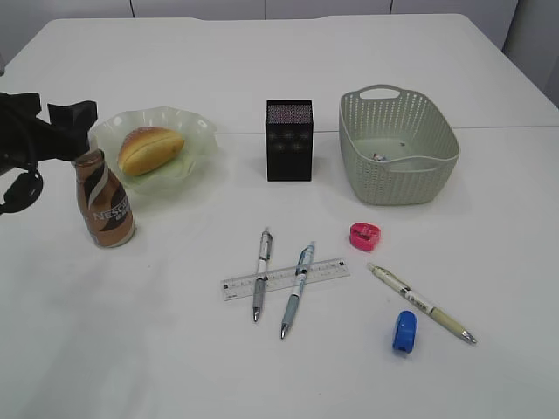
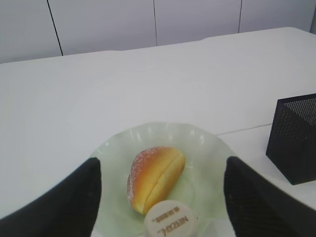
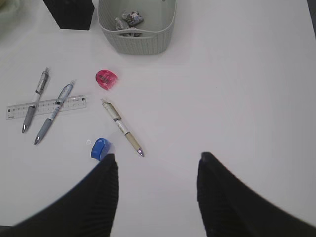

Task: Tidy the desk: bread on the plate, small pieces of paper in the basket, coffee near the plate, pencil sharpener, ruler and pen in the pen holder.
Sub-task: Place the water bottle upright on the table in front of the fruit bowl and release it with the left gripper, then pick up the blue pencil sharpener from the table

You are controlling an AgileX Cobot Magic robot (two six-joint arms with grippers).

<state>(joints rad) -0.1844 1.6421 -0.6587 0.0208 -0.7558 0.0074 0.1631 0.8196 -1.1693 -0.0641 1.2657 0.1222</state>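
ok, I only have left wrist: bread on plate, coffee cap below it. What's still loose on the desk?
Observer: In exterior, a ruler, a pink sharpener, a blue sharpener and a cream pen.
Operator: Ruler clear to grab?
Observer: No, a grey pen and a blue-grey pen lie across it.
Operator: Paper?
Observer: Right wrist shows crumpled scraps inside the basket.
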